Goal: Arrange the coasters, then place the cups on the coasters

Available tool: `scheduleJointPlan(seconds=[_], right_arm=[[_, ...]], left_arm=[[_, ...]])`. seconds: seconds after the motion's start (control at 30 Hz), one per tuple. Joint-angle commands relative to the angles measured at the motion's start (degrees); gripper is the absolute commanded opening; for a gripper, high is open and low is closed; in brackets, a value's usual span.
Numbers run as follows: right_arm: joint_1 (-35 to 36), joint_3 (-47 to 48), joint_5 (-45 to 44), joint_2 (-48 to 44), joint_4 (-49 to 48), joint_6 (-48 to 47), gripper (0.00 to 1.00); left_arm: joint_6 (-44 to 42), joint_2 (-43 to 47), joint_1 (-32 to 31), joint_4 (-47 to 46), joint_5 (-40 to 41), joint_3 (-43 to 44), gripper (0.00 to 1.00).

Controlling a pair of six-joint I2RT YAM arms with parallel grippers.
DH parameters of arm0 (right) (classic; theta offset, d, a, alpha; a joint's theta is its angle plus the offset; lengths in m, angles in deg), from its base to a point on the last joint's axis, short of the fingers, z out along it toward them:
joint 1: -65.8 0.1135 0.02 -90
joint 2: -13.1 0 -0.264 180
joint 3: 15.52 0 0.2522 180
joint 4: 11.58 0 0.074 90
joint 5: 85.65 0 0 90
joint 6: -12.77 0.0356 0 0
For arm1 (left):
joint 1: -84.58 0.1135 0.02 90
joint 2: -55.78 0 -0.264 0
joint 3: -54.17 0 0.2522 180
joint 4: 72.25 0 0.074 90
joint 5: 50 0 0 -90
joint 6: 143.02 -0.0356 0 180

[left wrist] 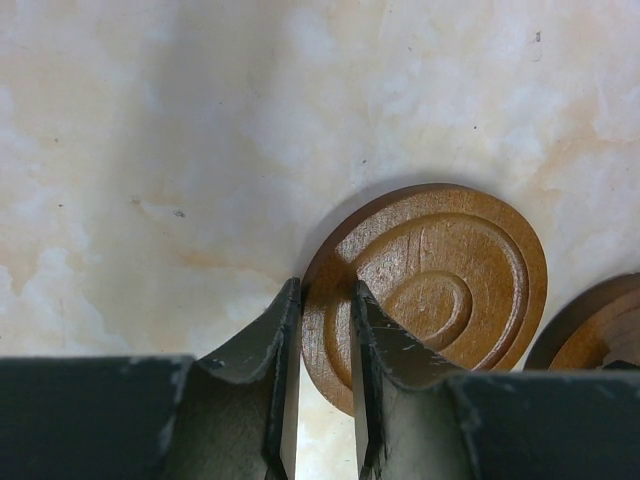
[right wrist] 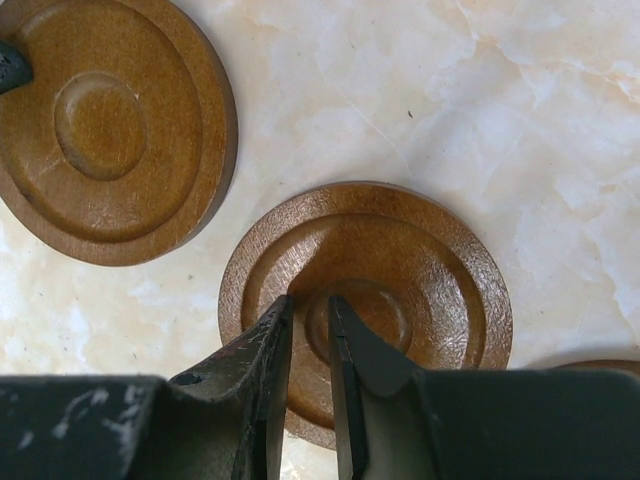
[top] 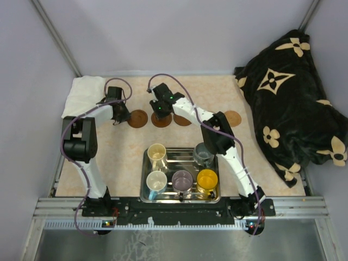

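Several brown coasters lie in a row at the back of the table: one (top: 137,118) by my left gripper (top: 120,116), one (top: 163,122) under my right gripper (top: 159,112), a third (top: 182,119) and a far-right one (top: 232,118). In the left wrist view my gripper (left wrist: 325,290) is shut on the left rim of a coaster (left wrist: 450,280). In the right wrist view my gripper (right wrist: 312,300) stands narrowly open, tips on the middle of a coaster (right wrist: 420,270). The cups, cream (top: 156,152), white (top: 156,180), mauve (top: 182,179), yellow (top: 207,178) and grey-green (top: 203,153), stand in the steel tray (top: 179,157).
A folded white cloth (top: 84,92) lies at the back left corner. A black blanket with cream flowers (top: 288,98) fills the right side. Neighbouring coasters show at the edge of the left wrist view (left wrist: 600,330) and the top left of the right wrist view (right wrist: 110,120).
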Motion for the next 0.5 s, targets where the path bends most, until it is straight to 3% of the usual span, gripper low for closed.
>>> scheduleJointPlan(seconds=[0.0,0.3,0.47], right_arm=[[0.7,-0.9,-0.9,-6.8,-0.8,-1.6,0.22],[0.8,-1.5,-2.3,-10.3,-1.2,-2.2,0.22],[0.6,-2.7,-9.4,-13.3,-0.5,-3.6,0.22]], left_arm=[[-0.9,-6.7,-0.4,8.0,0.7,-2.4,0.19],[-1.2,-5.5,-0.4,8.4,0.7,-1.5,0.19],[-1.5,-4.7,-0.4,9.6,0.8,-0.1,0.2]])
